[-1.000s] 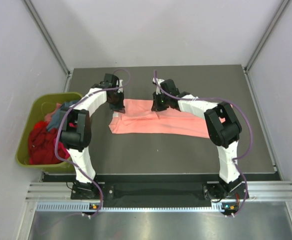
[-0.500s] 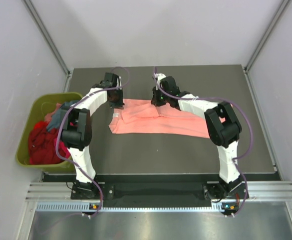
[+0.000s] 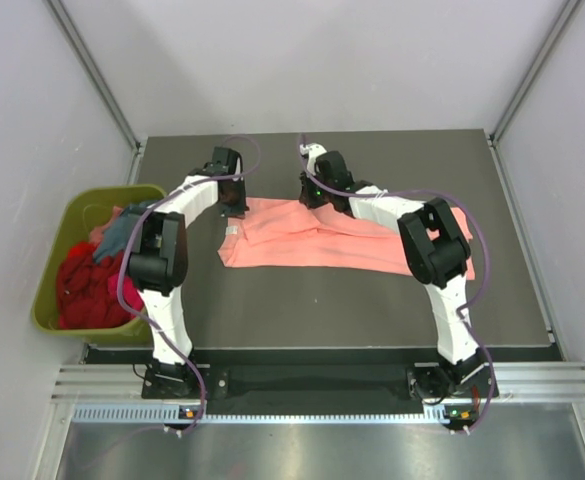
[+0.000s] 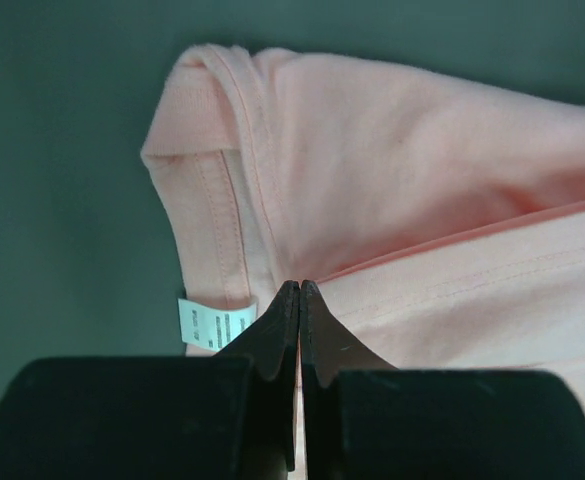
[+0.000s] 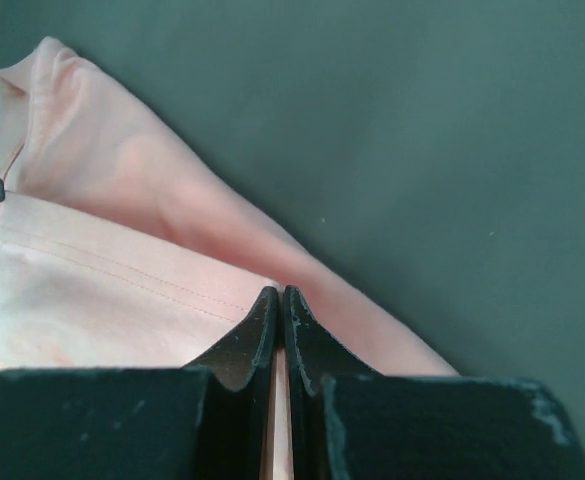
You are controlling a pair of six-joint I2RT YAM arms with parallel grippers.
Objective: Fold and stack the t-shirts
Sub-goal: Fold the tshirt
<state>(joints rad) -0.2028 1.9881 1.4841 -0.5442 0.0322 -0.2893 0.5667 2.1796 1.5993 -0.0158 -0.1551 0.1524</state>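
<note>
A large salmon-pink t-shirt lies partly folded across the middle of the dark table. My left gripper is at the shirt's far left corner, by the collar and its white label. It is shut, with pink cloth pinched between the fingers. My right gripper is at the far edge near the shirt's middle, shut on a hemmed layer. More t-shirts, red and teal, are piled in the bin.
An olive-green bin stands off the table's left edge beside the left arm. Grey walls close in the left, right and far sides. Bare table shows behind and in front of the shirt.
Both grippers have moved slightly toward the far edge, the right one farther, drawing the shirt's far edge with them. The jaws stay shut.
</note>
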